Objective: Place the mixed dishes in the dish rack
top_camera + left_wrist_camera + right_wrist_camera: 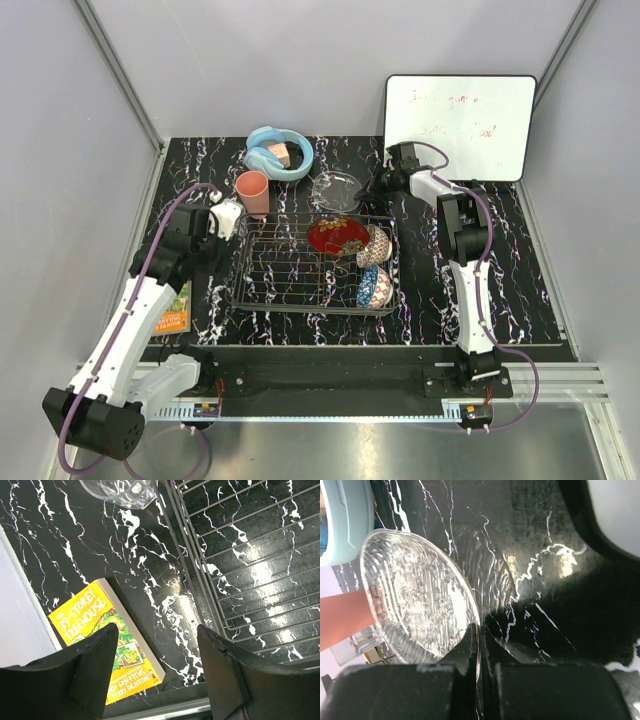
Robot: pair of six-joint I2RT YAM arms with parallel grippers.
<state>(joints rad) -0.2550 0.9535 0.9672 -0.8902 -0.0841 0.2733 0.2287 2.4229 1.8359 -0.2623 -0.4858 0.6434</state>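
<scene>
Your right arm stretches far and bends left, right fingers clamped on the clear glass bowl rim just behind the dish rack, while your left fingers hang apart over the counter.

The orange book cover reads "39-STOREY TREEHOUSE", with "GRIFFITHS" and "TERRY DENTON" below; faint red handwriting on the whiteboard is illegible

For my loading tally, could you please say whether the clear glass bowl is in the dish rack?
Out: the clear glass bowl is on the table beyond the dish rack, rim pinched by the right gripper.
</scene>
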